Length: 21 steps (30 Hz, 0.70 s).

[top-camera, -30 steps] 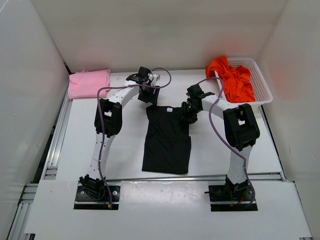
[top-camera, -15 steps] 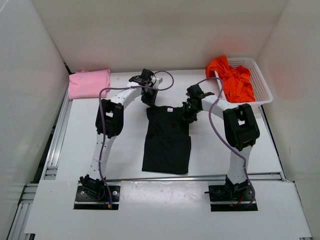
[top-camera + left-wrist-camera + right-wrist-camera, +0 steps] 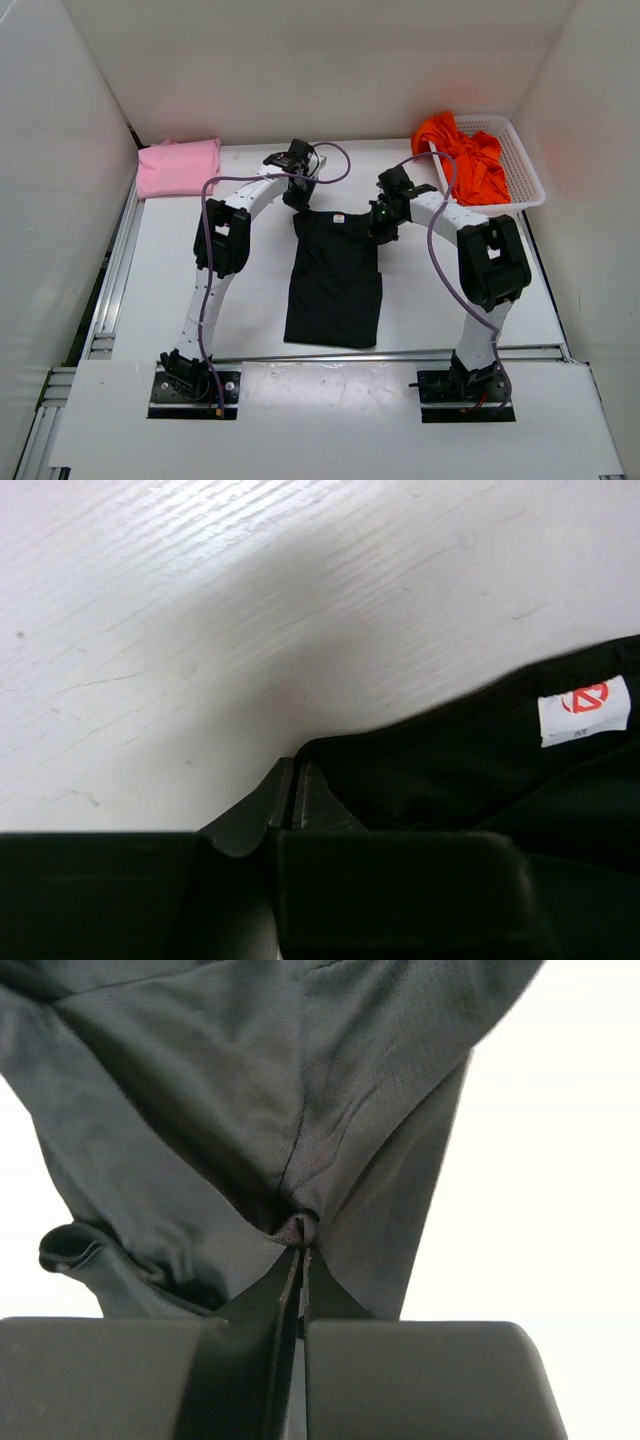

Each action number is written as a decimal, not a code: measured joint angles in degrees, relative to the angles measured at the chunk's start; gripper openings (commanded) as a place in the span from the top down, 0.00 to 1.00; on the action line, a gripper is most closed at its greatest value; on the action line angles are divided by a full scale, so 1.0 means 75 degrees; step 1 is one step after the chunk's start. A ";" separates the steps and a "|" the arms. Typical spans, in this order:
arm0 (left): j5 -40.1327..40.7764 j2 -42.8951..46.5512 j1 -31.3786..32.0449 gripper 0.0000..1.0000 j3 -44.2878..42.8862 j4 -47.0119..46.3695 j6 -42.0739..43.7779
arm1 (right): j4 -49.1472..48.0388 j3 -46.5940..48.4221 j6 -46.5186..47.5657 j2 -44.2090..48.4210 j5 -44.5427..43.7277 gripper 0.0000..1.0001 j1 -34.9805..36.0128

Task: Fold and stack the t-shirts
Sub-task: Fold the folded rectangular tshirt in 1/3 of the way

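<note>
Both claws are down on the black short-sleeved fabric t-shirt (image 3: pixel 333 285) right now. It lies flat in the middle of the white table (image 3: pixel 150 280), between the two arms, collar end away from the bases and hem toward them.

The left gripper (image 3: pixel 298 198) sits at the far left corner of the shirt, up by the shoulder. On the left wrist cam the left gripper (image 3: pixel 292 780) has its jaws pressed together, and the corner of the black cloth (image 3: pixel 470 770) runs right into the tips, so I read that as a pinch on the very edge. The small white neck label with a red mark (image 3: pixel 584 708) is off to the right of the tips, flat on the fabric.

The right gripper (image 3: pixel 380 228) is on the far right shoulder, just beside the collar. The right wrist cam is clearer: the right gripper (image 3: pixel 300 1235) is clamped shut with a little bunch of fabric (image 3: pixel 250 1090) gathered at the tips, and the cloth fans out away from them, with a rolled bit of hem or sleeve off to the left.

The light pink folded fabric t-shirt (image 3: pixel 178 167) is in the far left corner of the table, well apart from both claws. The bright orange-red fabric t-shirt (image 3: pixel 465 160) is crumpled in the white plastic mesh basket (image 3: pixel 525 165) at the far right, spilling over its left rim.
</note>
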<state>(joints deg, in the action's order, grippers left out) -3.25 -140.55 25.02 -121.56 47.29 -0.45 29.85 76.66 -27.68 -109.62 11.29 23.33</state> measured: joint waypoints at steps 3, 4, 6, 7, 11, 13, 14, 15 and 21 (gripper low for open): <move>0.0323 0.0003 0.0023 0.90 -0.0003 -0.0006 0.0000 | -0.0009 -0.0184 -0.0003 0.0332 -0.0064 0.99 -0.0029; 0.0411 0.0003 0.0026 0.90 -0.0003 -0.0012 0.0000 | -0.0006 -0.0233 -0.0003 0.0405 -0.0090 1.00 -0.0050; 0.0560 0.0003 0.0023 0.90 -0.0003 -0.0020 0.0000 | -0.0023 -0.0338 -0.0003 0.0472 -0.0114 1.00 -0.0117; 0.0615 0.0003 0.0023 0.90 -0.0003 -0.0020 0.0000 | -0.0017 -0.0376 -0.0003 0.0472 -0.0125 1.00 -0.0163; 0.0813 0.0003 0.0026 0.90 0.0000 -0.0023 0.0000 | -0.0044 -0.0551 -0.0003 0.0472 -0.0152 1.00 -0.0323; 0.0886 0.0003 0.0029 0.90 0.0000 -0.0023 0.0000 | -0.0038 -0.0583 -0.0003 0.0472 -0.0166 1.00 -0.0367; 0.0927 0.0003 0.0029 0.90 0.0000 -0.0023 0.0000 | -0.0038 -0.0583 -0.0003 0.0472 -0.0172 1.00 -0.0370; 0.0947 0.0003 0.0029 0.90 0.0000 -0.0023 0.0000 | -0.0044 -0.0583 -0.0003 0.0472 -0.0175 1.00 -0.0399; 0.1058 0.0003 0.0032 0.78 -0.0003 -0.0020 0.0003 | -0.0076 -0.0577 -0.0003 0.0452 -0.0157 0.89 -0.0431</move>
<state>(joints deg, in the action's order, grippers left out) 4.69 -140.53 25.26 -121.58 47.13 -0.43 29.28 72.34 -27.70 -106.24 10.11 20.10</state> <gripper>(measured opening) 0.123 0.043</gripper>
